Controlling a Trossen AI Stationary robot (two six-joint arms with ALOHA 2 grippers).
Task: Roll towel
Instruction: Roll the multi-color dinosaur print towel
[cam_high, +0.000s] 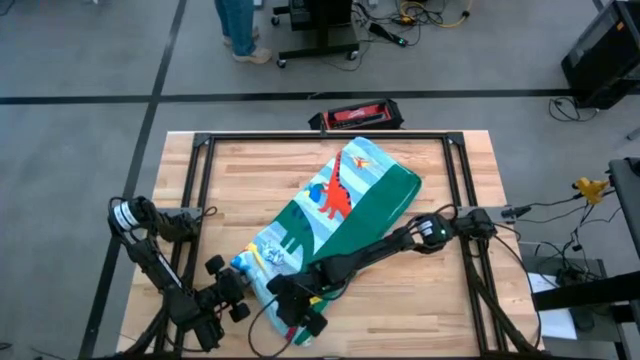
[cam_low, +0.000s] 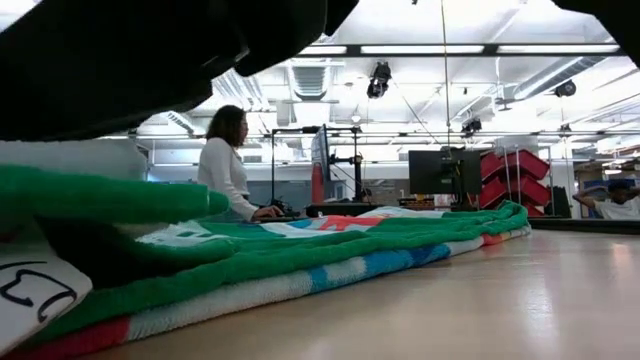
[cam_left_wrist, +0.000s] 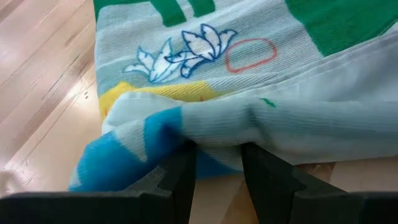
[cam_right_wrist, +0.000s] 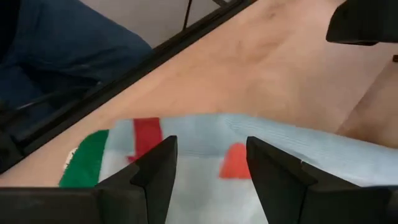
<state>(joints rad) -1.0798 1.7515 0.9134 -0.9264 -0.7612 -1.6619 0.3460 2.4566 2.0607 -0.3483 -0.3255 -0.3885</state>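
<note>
Two grippers: I have both at the near end of the towel (cam_high: 345, 205), the left gripper (cam_high: 243, 290) at its left corner, the right gripper (cam_high: 300, 305) just beside it toward the middle of that end.
Towel position: it lies folded into a long strip running diagonally across the wooden table (cam_high: 440, 290), from the near end by my grippers up toward the far right; the green border shows along its right edge.
Left gripper state: in the left wrist view my two fingers (cam_left_wrist: 180, 180) stand part-way apart with a raised blue and white fold of cloth sitting right at the tips. I cannot tell whether that fold is actually pinched or only resting there.
Right gripper state: in the right wrist view the fingers (cam_right_wrist: 155, 168) are parted over pale cloth with red and green patches; nothing is visibly clamped between them, so I read them as open above the towel.
Low view: mostly blocked by a dark arm overhead; the towel's layered edge runs away along the table, and a person (cam_low: 228, 160) sits at a desk in the room behind.
Step in hand: I judge this as starting the roll, getting the near edge lifted and turned over.
Next move: both grippers need a firm hold on the same edge, then an even carry over and forward so the roll starts straight.
Risk: one corner leading would skew the roll.
</note>
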